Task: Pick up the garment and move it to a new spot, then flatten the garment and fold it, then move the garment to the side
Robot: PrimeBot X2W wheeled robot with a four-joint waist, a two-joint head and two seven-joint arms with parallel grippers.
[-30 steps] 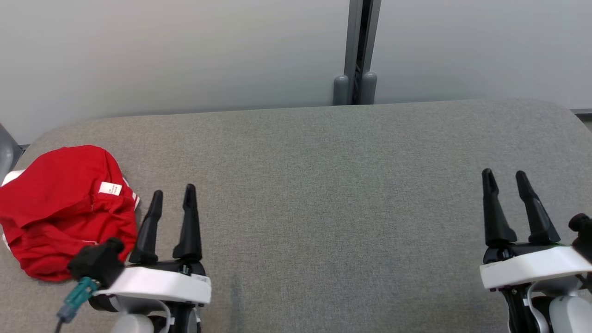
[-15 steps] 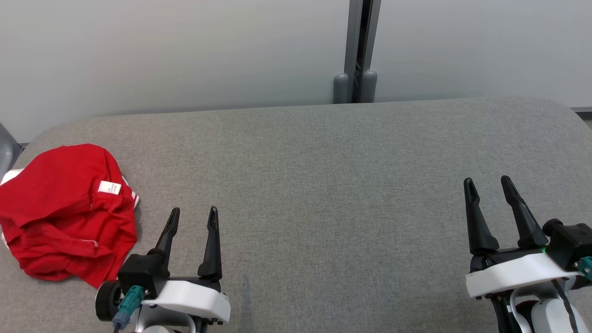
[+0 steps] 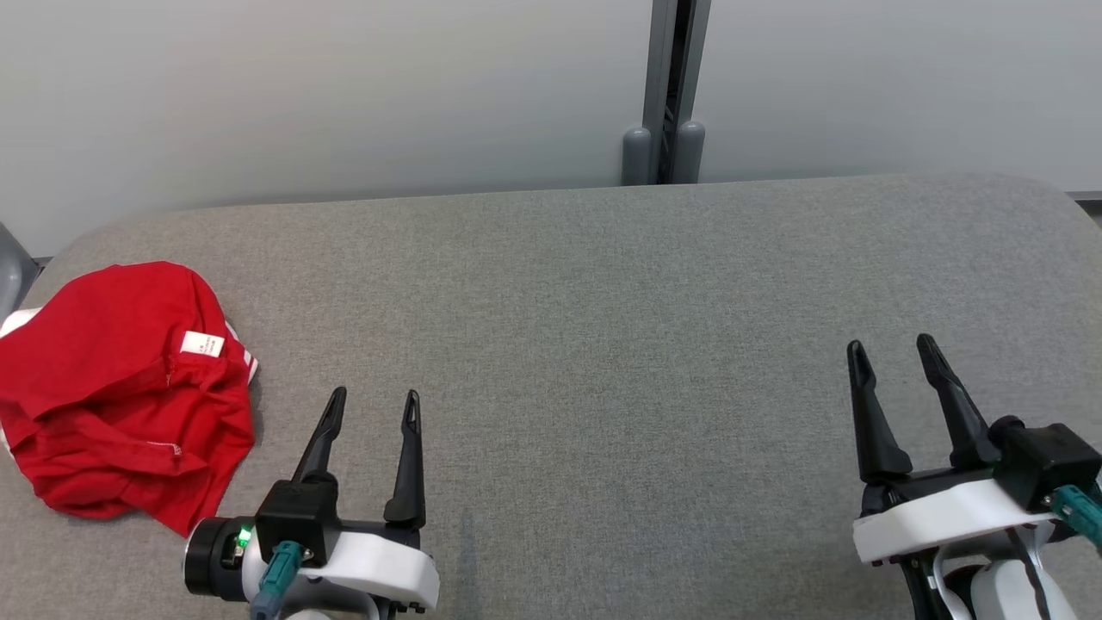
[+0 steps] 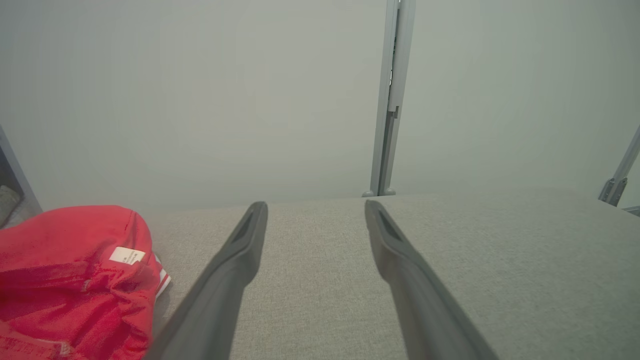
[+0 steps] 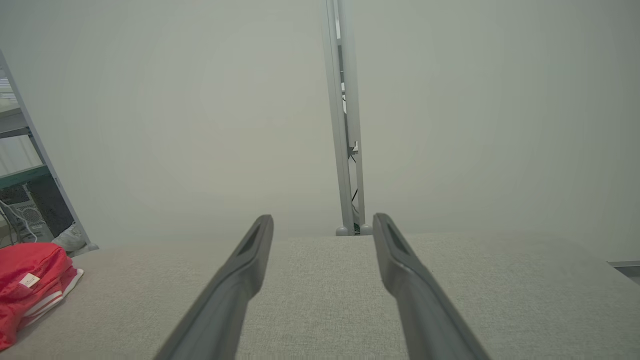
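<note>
1. The wall, made of pale grey-white panels, stands behind the whole far edge of the table.
2. The table is covered in grey woven cloth and has rounded far corners.
3. The garment is red and lies in a rumpled heap at the table's left edge, closer to the far edge than to the front. It is bunched and folded over itself, not spread flat. Neither gripper touches it.
4. The left gripper is by the front edge, left of the middle, near the garment's right side but apart from it. Its two dark fingers point toward the far edge and are spread wide. In the left wrist view there is nothing but bare grey cloth between them, so it grips nothing.
5. The right gripper is near the front right corner, well apart from the garment. Its fingers are also spread wide and point toward the far edge, with nothing between them.
6. A grey post stands upright behind the middle of the far edge, between two wall panels.
7. A teal plug sits at the left wrist, by the front edge.
8. White stripes show along the garment's right side.
9. A small white label lies on top of the garment, toward its right side.
10. A green light glows on the left wrist.
</note>
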